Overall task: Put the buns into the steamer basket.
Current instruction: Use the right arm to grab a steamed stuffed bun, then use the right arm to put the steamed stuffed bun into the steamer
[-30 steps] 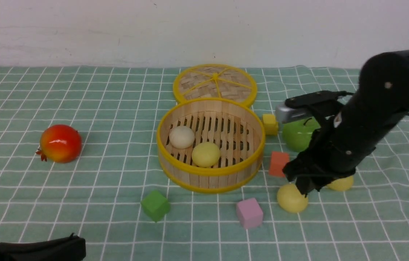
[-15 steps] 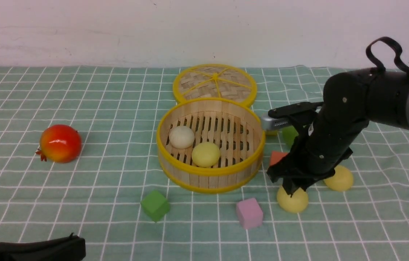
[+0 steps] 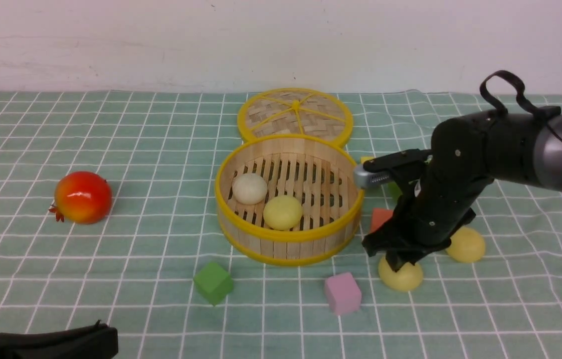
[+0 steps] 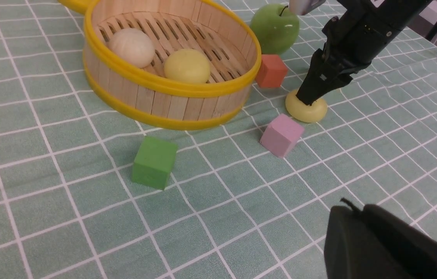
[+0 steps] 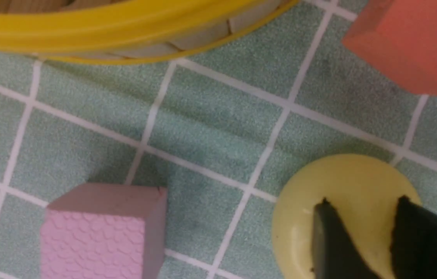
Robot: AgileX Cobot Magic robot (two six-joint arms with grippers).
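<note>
The right pincer (image 3: 399, 265) has moved left since the earlier frame, and the smooth pale yellow dome-shaped bun (image 3: 401, 277) at its tips has shifted slightly left with it. The right pincer's fingers stand partly apart, both touching the bun, which shows between and outside them; I cannot tell whether it is firmly held. A second pale yellow bun (image 3: 466, 245) lies just right of that pincer. Farther off to its left is the round bamboo steamer basket (image 3: 288, 248) with yellow rims, holding one off-white bun (image 3: 250, 189) and one yellow bun (image 3: 282, 213). A pink foam cube (image 3: 343, 294) sits near, left of the right pincer, on the desk (image 3: 171, 239). The left pincer (image 3: 103, 326) is shut, with nothing to be seen in it.
</note>
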